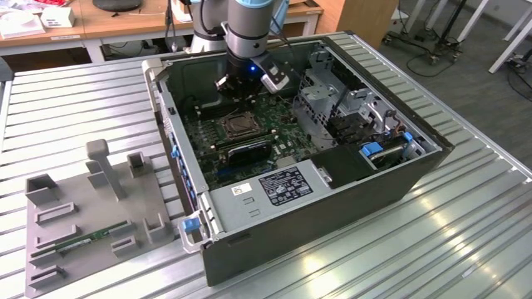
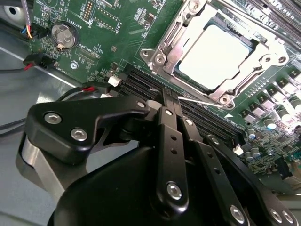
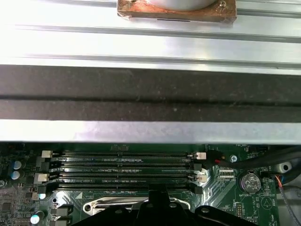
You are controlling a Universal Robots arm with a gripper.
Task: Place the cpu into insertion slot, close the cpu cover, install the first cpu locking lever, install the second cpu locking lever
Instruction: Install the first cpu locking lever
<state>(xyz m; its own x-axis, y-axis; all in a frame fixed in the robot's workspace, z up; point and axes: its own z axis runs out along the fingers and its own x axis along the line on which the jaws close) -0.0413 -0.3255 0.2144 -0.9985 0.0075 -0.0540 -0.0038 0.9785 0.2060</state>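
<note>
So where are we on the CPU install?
Done: the cpu sits in the socket, and the cpu cover looks down around it. In hand: the tool, shut with nothing seen in it, is at the socket's edge beside a thin lever. Left: can't tell that either lever is latched.

The silvery square cpu (image 2: pixel 218 54) lies flat in the green board (image 2: pixel 117 37), the silver cover (image 2: pixel 171 35) folded down around its top.

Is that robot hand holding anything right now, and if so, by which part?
Nothing, as far as shows. The hand has its fingers shut together, empty, just beside the cpu cover; the cpu sits under that cover.
</note>
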